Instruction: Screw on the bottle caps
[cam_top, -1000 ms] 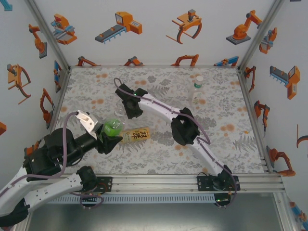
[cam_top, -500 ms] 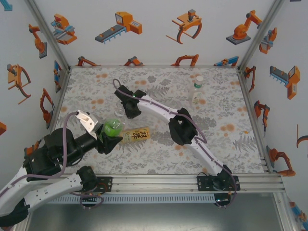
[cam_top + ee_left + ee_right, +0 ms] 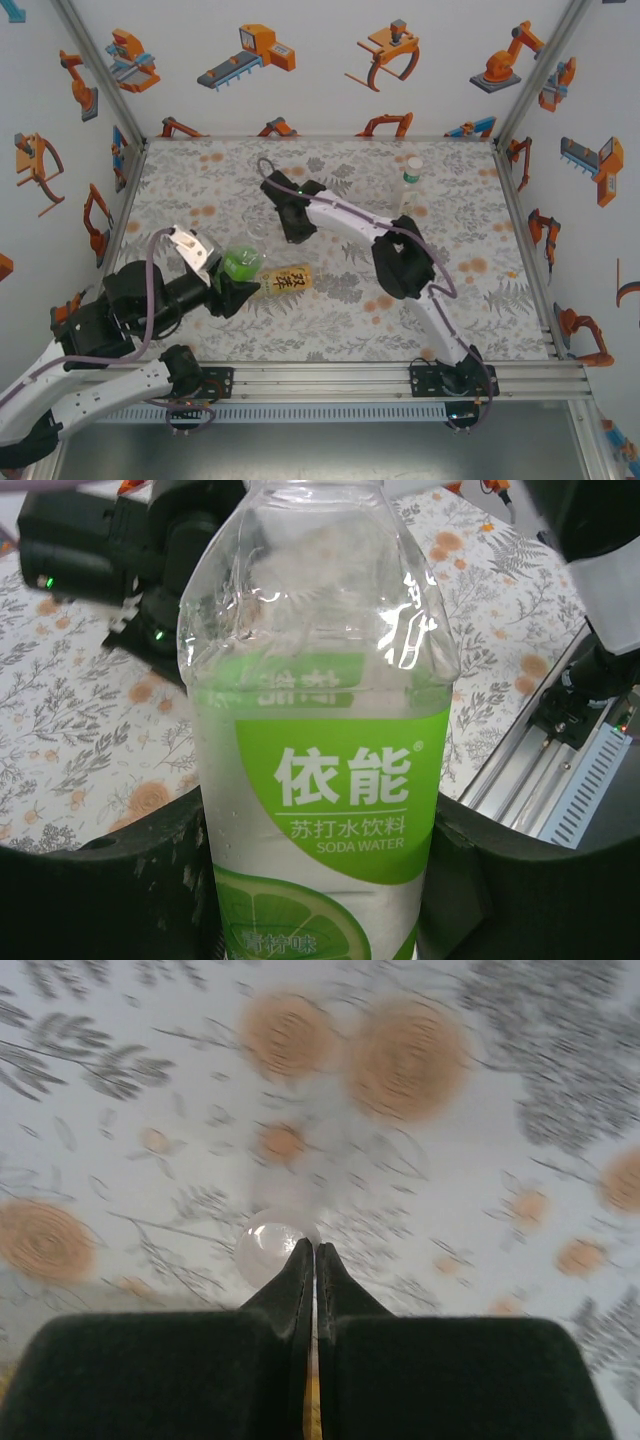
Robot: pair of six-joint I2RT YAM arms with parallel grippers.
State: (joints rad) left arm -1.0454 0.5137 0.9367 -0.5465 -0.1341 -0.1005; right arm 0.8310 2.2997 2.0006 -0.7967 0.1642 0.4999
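**A:** What did you have on the left?

**B:** My left gripper (image 3: 237,285) was clamped on the green bottle (image 3: 320,780), at the near left of the table (image 3: 480,300). The amber bottle (image 3: 284,280) lay on its side just beside it.

**A:** And the right?

**B:** My right gripper (image 3: 315,1252) hung over the middle of the table with its jaws pressed together and nothing between them. A whitish cap (image 3: 265,1248) sat right at the tips. The view was blurred, so I couldn't tell if they touched. The clear bottle (image 3: 409,186) stood upright, far right.
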